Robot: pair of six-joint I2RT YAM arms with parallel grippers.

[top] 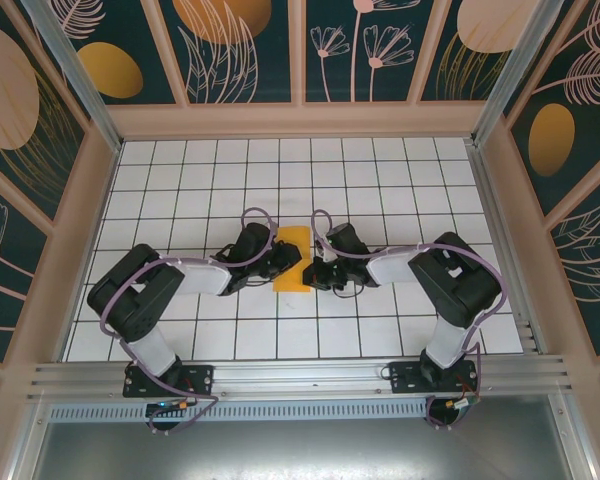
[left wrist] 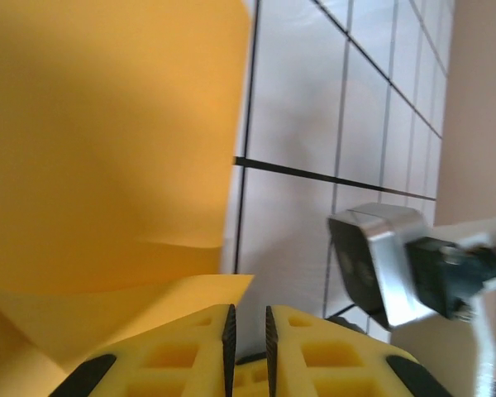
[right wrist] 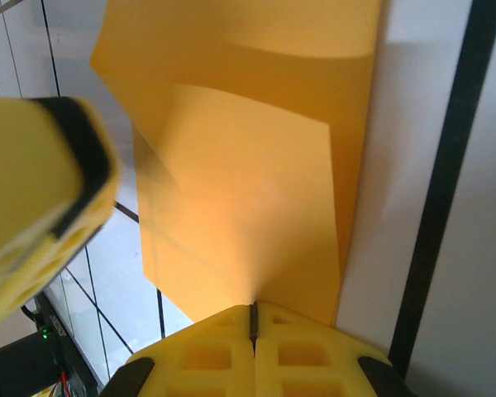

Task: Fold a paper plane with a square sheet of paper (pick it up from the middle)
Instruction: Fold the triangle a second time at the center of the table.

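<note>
My right fingers point(right wrist: 289, 327) pinch the square sheet of paper point(right wrist: 256, 207), left fingers point(left wrist: 293, 322) nearly closed (on paper? I cannot tell), so uneven pulling could skew the crease.

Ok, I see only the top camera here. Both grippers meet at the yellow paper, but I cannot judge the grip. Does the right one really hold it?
Observer: On the right wrist camera the right gripper is shut, and the paper runs down into the seam between its fingers, so it looks pinched there.
Operator: And the left one, does it hold the paper too?
Observer: It seems not. On the left wrist camera the left gripper shows a narrow dark gap between its fingers with no paper in it; a corner of the paper lies just past the tips.
</note>
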